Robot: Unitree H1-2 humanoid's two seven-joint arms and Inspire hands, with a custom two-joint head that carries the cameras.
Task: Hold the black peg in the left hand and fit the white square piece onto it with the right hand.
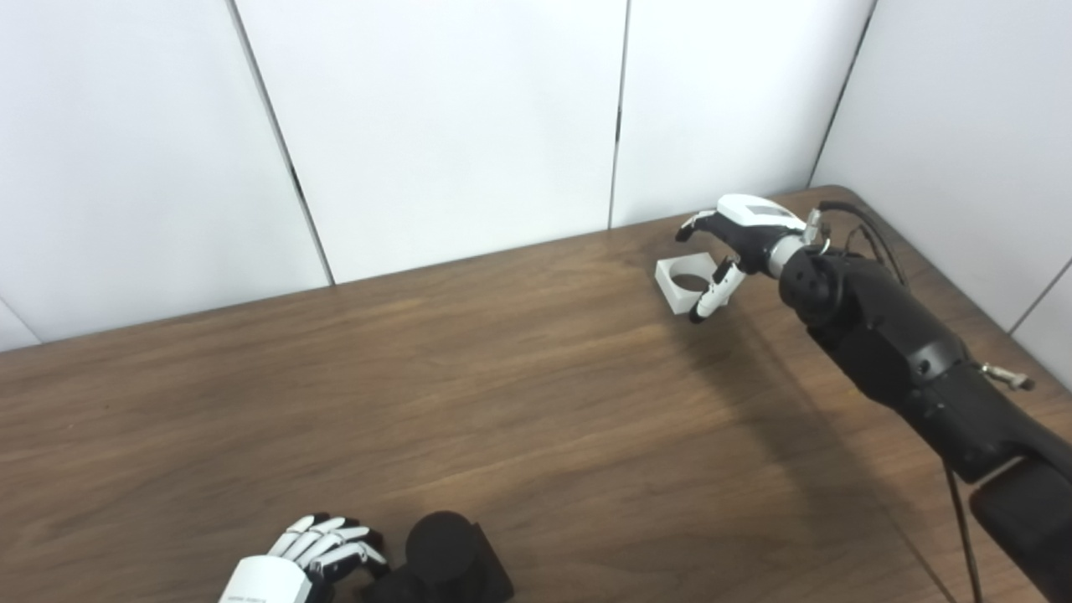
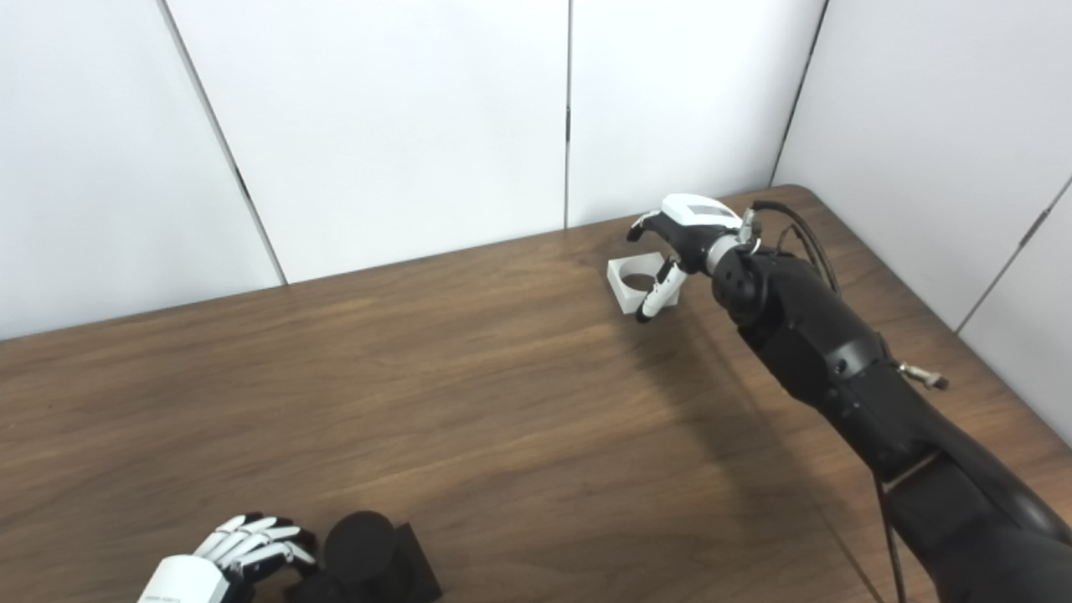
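Dark wooden tabletop (image 1: pixel 502 402) was backed by white wall panels. At lower left, the left hand (image 1: pixel 322 553) was curled beside the black round peg on its square base (image 1: pixel 448 561), whether gripping cannot be told. At upper right, the right hand (image 1: pixel 724 260) was spread open over the white square piece with a round hole (image 1: pixel 682 285).

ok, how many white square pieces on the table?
1. The white square piece sits at the table's far right, with the right hand over it, fingers apart, not gripping. Nothing else white and square shows; the near edge is cropped, so more could be hidden.
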